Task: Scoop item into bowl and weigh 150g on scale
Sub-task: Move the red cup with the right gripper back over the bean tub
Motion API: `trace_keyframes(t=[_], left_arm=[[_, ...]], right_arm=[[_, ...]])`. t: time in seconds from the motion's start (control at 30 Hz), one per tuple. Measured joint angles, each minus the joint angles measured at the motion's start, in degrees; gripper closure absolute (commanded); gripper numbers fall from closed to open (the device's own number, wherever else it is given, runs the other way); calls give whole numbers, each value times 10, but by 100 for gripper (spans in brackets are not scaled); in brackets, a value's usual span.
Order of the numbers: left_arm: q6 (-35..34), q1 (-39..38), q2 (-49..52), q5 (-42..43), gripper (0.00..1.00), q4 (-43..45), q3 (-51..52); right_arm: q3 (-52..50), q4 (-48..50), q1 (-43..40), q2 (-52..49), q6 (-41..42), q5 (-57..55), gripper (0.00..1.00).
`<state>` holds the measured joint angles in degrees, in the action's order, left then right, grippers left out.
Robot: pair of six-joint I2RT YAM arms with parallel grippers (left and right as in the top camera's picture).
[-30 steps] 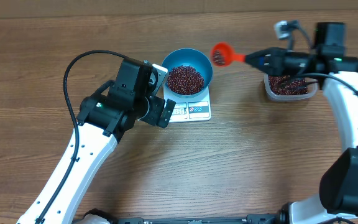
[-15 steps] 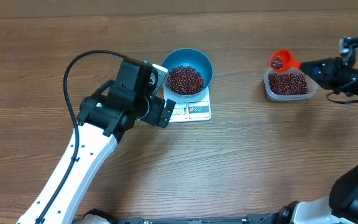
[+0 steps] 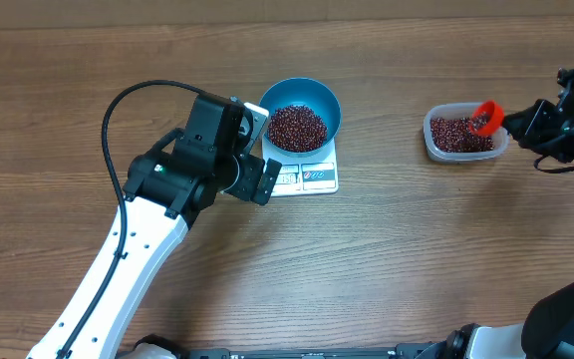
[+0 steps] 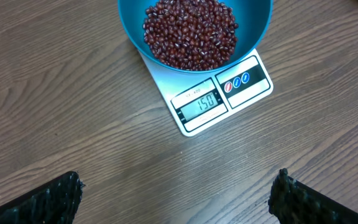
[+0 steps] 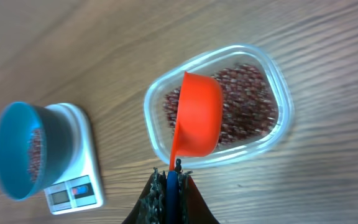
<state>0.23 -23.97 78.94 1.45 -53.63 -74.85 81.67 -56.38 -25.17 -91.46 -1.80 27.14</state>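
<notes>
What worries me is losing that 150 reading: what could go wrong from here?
The open left claw hangs close to the scale. A bump to it or the bowl might shift the reading or spill beans. The right claw holds the scoop over the tub. If it swings wide, a stray bean could drop onto the table.
</notes>
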Motion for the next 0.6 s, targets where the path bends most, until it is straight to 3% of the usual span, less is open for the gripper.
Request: trace_keyframes(t=[0.6], left_arm=[[0,0,0,0,1,0,0]], right_arm=[[0,1,140,0,3,-228,96]])
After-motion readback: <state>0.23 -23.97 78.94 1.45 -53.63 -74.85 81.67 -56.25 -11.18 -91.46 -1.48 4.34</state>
